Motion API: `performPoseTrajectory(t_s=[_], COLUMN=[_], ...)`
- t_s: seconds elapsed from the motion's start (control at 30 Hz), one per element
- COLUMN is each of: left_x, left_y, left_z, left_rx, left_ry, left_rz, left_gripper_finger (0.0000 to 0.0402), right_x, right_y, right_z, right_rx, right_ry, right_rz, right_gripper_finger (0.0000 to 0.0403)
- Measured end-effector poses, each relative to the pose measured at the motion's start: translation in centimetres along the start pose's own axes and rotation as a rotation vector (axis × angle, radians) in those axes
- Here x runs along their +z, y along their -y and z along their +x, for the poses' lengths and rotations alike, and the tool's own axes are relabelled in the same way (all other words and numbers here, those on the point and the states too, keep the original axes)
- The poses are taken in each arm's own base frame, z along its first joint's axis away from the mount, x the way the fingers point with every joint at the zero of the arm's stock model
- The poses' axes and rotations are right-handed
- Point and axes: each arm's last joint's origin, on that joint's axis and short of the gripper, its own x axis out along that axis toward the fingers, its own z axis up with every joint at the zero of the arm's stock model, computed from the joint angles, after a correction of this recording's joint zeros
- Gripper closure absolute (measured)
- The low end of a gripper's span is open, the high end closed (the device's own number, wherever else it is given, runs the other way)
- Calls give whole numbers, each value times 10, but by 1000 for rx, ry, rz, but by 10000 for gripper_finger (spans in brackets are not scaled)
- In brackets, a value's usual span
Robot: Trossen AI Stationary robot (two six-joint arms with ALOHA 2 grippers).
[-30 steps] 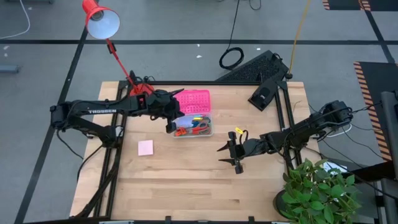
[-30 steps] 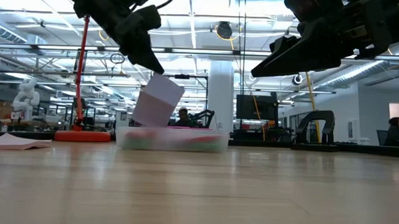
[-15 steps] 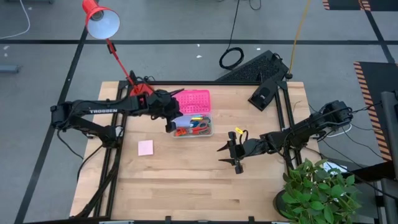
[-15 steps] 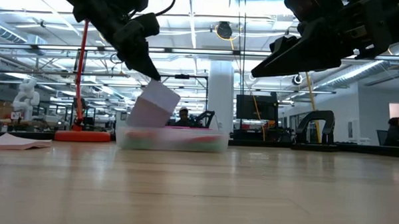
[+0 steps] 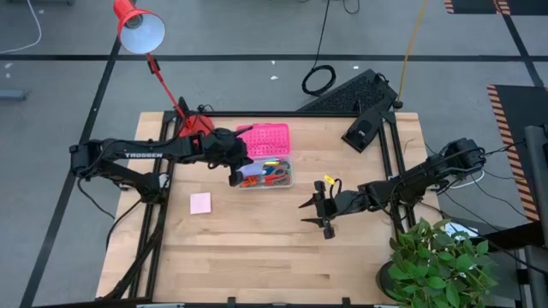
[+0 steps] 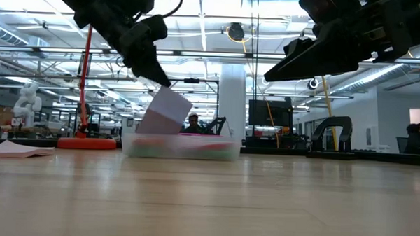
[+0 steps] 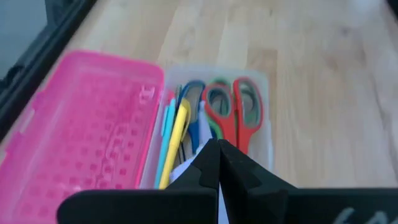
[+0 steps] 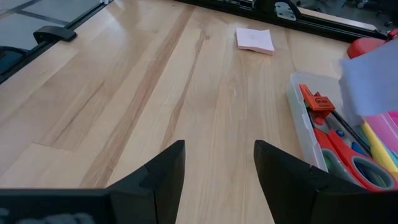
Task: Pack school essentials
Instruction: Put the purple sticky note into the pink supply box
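1. Clear plastic box (image 5: pixel 266 174) sits near the back middle of the pale wooden counter (image 5: pixel 257 248), with its pink perforated lid (image 5: pixel 265 139) lying flat on the counter, touching the box's far side.
2. Inside the box lie red-handled scissors (image 7: pixel 239 109), blue-handled scissors (image 7: pixel 194 99) and green-handled scissors (image 7: pixel 216 118), side by side, with a yellow pencil (image 7: pixel 175 134) and a teal pencil (image 7: pixel 166 121) along the wall next to the lid.
3. A small red eraser (image 8: pixel 317 102) rests at one end of the box, beside the scissor blades.
4. The left tool (image 5: pixel 235 168) hangs over the box's left end, its fingers pressed together on a pale blue note pad (image 6: pixel 163 112).
5. That pad is tilted, its lower edge down inside the box and its upper corner pinched by the tool.
6. A pink note pad (image 5: pixel 200 203) lies flat on the counter, well apart from the box toward the front left.
7. The right tool (image 5: pixel 321 216) hovers above bare counter to the right of the box, fingers spread and holding nothing.
8. A red desk lamp (image 5: pixel 137 28) stands at the counter's back left corner.
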Motion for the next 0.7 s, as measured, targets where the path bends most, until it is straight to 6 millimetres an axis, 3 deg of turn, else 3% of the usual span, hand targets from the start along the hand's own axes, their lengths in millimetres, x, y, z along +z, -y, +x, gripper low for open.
performPoseTrajectory(t_s=[0.47,0.7], left_x=[31,36], left_y=[2,0], left_z=[-8,11], left_rx=[-8,-25], left_ry=[328,394], left_rz=[69,64], left_gripper_finger=[400,400], right_x=[0,0], right_y=[0,0], right_z=[0,0], right_rx=[0,-1], right_ry=[0,0], right_rz=[0,-1], right_gripper_finger=[218,218])
